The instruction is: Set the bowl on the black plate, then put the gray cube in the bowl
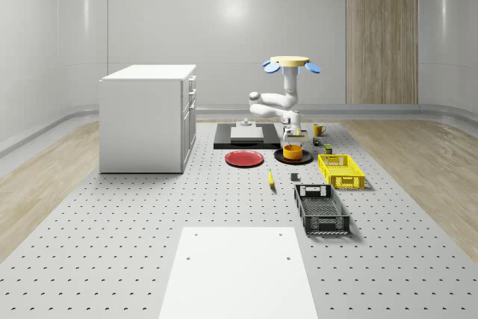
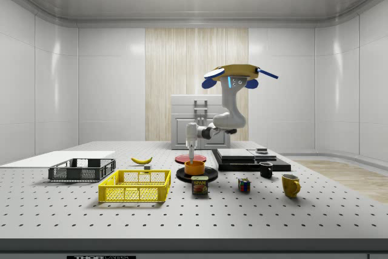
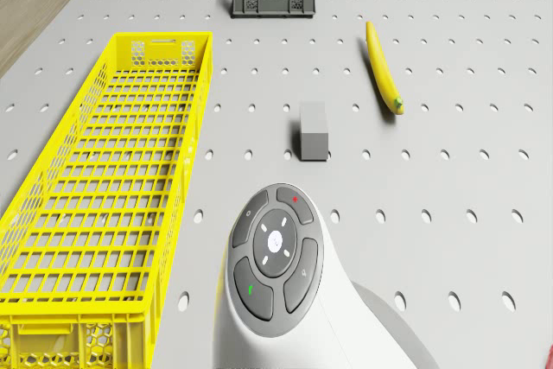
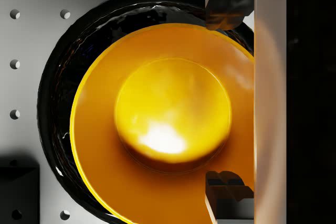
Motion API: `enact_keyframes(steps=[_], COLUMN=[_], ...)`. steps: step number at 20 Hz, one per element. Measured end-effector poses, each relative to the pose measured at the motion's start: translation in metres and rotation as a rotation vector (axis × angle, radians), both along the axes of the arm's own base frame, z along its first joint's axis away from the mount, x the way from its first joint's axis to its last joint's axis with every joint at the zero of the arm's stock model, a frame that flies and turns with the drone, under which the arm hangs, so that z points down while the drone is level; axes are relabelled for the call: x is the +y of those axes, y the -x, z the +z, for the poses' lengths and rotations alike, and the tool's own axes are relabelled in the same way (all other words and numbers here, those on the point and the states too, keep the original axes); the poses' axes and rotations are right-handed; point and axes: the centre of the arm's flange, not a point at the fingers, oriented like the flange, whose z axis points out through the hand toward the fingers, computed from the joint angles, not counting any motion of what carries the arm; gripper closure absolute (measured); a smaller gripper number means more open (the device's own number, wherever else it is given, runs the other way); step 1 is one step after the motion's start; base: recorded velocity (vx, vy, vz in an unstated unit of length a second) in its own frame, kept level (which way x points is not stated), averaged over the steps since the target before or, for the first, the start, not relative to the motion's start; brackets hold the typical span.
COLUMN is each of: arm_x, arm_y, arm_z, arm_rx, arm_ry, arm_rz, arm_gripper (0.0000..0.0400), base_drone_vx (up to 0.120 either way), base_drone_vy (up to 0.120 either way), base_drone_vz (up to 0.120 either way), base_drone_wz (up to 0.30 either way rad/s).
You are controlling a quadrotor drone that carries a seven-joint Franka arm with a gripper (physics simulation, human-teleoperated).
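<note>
**Bowl on the plate, cube comes next**

Whole-scene view: the drone (image 1: 290, 63) hovers over the far side of the bench (image 1: 112, 244), arm folded down so the tool (image 1: 293, 137) hangs right above the orange bowl (image 1: 293, 152). The bowl sits on the black plate (image 1: 280, 158), beside the red plate (image 1: 244, 158). By my read, step one is all but done.

Side view: the tool (image 2: 191, 153) stands upright over the bowl (image 2: 194, 167). The yellow crate (image 2: 134, 186) and a can (image 2: 200, 185) lie in front of it, so room is tight on that side.

Drone view: the gray cube (image 3: 313, 130) rests alone on the bench, between the yellow crate (image 3: 104, 205) and the banana (image 3: 382, 68). Clear floor lies all around it for a descent.

Wrist view: the fingertips (image 4: 227, 3) straddle the bowl's (image 4: 157, 124) rim, but whether they pinch it or stand off it, I cannot tell. The next move calls for lifting clear without dragging the bowl off the black plate (image 4: 58, 82), then swinging over to the cube.
</note>
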Motion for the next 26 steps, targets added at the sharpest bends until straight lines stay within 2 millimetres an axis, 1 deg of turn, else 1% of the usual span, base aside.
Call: enact_keyframes(steps=[2,26], arm_x=[0.0,0.0], arm_y=[0.0,0.0], arm_z=[-0.0001,-0.0001], arm_rx=[0.0,0.0], arm_ry=[0.0,0.0], arm_rz=[0.0,0.0], arm_gripper=[0.0002,0.0], base_drone_vx=[0.12,0.12], base_drone_vy=[-0.12,0.0], base_drone_vz=[0.0,0.0], base_drone_wz=[0.0,0.0])
